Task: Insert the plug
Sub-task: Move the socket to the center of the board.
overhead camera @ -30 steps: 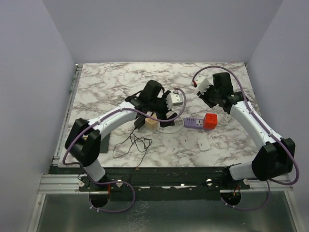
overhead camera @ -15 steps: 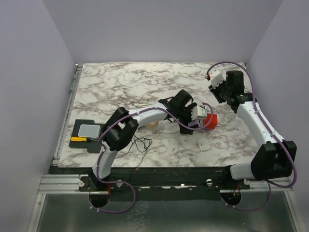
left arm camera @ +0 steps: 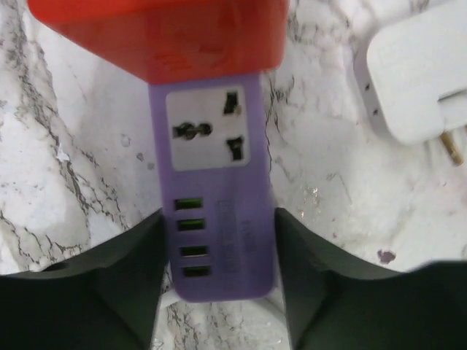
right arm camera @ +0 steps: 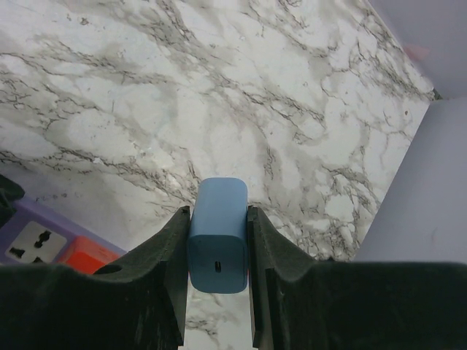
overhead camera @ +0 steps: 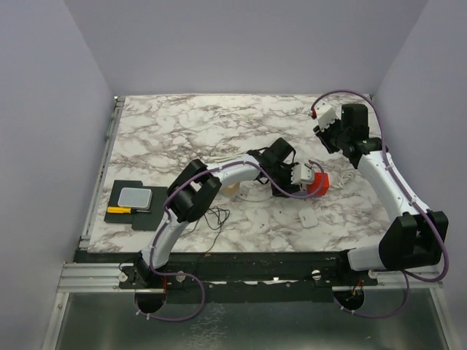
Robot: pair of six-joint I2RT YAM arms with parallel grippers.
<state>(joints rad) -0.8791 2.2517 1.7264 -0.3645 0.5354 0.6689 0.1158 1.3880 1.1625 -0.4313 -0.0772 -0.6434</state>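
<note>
The purple power strip (left arm camera: 211,219) lies flat on the marble, a universal socket and several USB ports facing up. A red adapter (left arm camera: 160,36) sits on its far end. My left gripper (left arm camera: 219,215) straddles the strip's near end, with both fingers against its sides. From above, that gripper (overhead camera: 300,175) sits beside the red adapter (overhead camera: 318,184). My right gripper (right arm camera: 217,211) is shut on the blue plug (right arm camera: 217,240), a rounded block held above the table at the back right. The same right gripper (overhead camera: 326,120) hovers well behind the strip (right arm camera: 29,237).
A white charger (left arm camera: 416,80) with bare prongs lies just in front of the strip. A small white piece (overhead camera: 307,218) rests nearer the front. A beige block (overhead camera: 230,188) and thin black cable (overhead camera: 211,216) lie mid-table. A black pad (overhead camera: 131,200) with a box sits at left.
My left arm swung right from the beige block to the power strip and its jaws closed in around the strip. The right arm lifted slightly back-right, still holding the plug.
</note>
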